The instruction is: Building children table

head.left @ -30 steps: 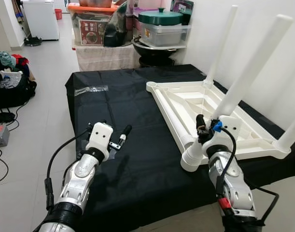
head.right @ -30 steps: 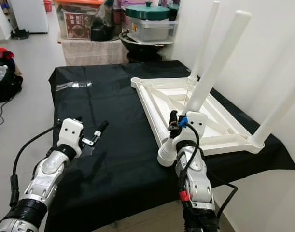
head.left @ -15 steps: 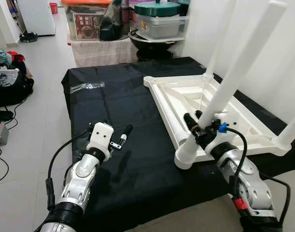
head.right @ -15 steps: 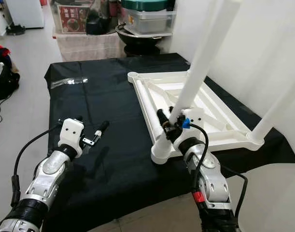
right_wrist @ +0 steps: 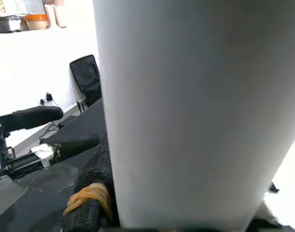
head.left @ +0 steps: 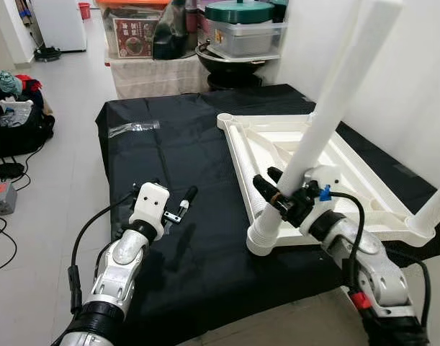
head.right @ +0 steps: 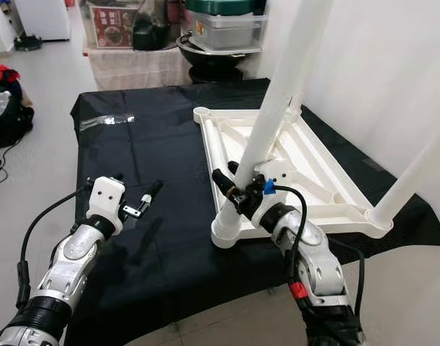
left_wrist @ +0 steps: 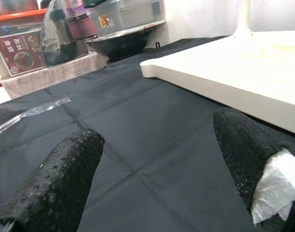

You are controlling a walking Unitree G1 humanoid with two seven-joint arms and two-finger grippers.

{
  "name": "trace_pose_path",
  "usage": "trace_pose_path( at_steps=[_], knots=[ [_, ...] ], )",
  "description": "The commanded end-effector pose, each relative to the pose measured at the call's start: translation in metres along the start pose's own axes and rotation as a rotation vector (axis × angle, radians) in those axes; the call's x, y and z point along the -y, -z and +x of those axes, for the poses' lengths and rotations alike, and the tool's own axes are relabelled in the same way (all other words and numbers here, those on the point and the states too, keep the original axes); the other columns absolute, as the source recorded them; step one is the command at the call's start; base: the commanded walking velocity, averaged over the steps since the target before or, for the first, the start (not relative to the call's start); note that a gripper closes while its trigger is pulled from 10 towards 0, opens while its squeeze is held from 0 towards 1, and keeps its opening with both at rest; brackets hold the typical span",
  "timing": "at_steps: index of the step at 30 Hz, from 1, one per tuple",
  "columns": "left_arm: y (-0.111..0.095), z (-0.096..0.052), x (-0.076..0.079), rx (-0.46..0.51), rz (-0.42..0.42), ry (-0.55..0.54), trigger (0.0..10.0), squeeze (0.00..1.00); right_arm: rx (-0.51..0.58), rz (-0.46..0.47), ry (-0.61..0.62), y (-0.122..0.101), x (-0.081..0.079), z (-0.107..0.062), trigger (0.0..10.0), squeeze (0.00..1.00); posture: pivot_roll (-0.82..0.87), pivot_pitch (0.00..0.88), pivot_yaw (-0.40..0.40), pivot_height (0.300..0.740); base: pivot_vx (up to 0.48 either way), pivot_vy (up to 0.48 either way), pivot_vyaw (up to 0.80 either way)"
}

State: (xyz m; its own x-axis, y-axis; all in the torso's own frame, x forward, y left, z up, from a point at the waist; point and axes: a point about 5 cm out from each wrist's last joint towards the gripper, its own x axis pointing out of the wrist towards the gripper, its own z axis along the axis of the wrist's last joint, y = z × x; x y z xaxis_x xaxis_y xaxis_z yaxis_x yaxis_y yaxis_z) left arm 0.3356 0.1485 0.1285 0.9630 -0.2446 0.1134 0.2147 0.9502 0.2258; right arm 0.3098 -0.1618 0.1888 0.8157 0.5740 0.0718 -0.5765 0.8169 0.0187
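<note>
- Left eye view: upturned white tabletop [head.left: 364, 194] lying on a black cloth [head.left: 176, 151], at the robot's right. Right claw [head.left: 276, 189] clamped round a white leg [head.left: 328, 108] just above its foot, at the tabletop's near left corner; leg tilted, rising up and to the right out of frame. Left claw [head.left: 178, 205] held just over the cloth, well left of the tabletop, fingers apart, gripping nothing. Clear plastic wrapper [head.left: 135, 130] flat on the cloth's far left part. Bins [head.left: 198, 32] and a black wok [head.left: 230, 68] behind the cloth; bags [head.left: 14, 119] on the floor at far left.
- Right eye view: same scene. Another leg [head.right: 414, 173] standing at the tabletop's near right corner, leaning right. A third, thinner-looking one [head.right: 297, 101] at the far corner, mostly hidden behind the gripped leg.
- Left wrist view: two black fingers [left_wrist: 55, 176] wide apart over the cloth, white scrap stuck to one tip. Tabletop edge [left_wrist: 224, 77] ahead, wrapper [left_wrist: 26, 112] off to one side.
- Right wrist view: gripped leg [right_wrist: 195, 111] pressed close against the lens, a black finger [right_wrist: 96, 186] with an orange band against its side. Left claw [right_wrist: 46, 130] further off.
</note>
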Motion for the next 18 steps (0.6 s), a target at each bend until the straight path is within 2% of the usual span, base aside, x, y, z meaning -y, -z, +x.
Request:
trace_pose_path(
  at_steps=[1, 7, 18],
  knots=[
    [0.0032, -0.0023, 0.0013, -0.010, -0.011, -0.003, 10.0, 0.00, -0.063, 0.002, -0.071, 0.0059, -0.0052, 0.0024, 10.0, 0.00, 0.02, 0.000, -0.082, 0.740, 0.000, 0.000, 0.00],
    [0.0033, -0.0020, 0.0019, -0.010, -0.013, -0.002, 10.0, 0.00, -0.082, -0.025, -0.068, 0.0048, 0.0001, 0.0020, 10.0, 0.00, 0.02, 0.000, -0.084, 0.740, 0.000, 0.000, 0.00],
    [0.0045, -0.0021, 0.0019, -0.015, -0.011, -0.001, 10.0, 0.00, -0.097, -0.014, -0.034, 0.0088, 0.0036, 0.0032, 10.0, 0.00, 0.02, 0.000, -0.082, 0.740, 0.000, 0.000, 0.00]
  ],
)
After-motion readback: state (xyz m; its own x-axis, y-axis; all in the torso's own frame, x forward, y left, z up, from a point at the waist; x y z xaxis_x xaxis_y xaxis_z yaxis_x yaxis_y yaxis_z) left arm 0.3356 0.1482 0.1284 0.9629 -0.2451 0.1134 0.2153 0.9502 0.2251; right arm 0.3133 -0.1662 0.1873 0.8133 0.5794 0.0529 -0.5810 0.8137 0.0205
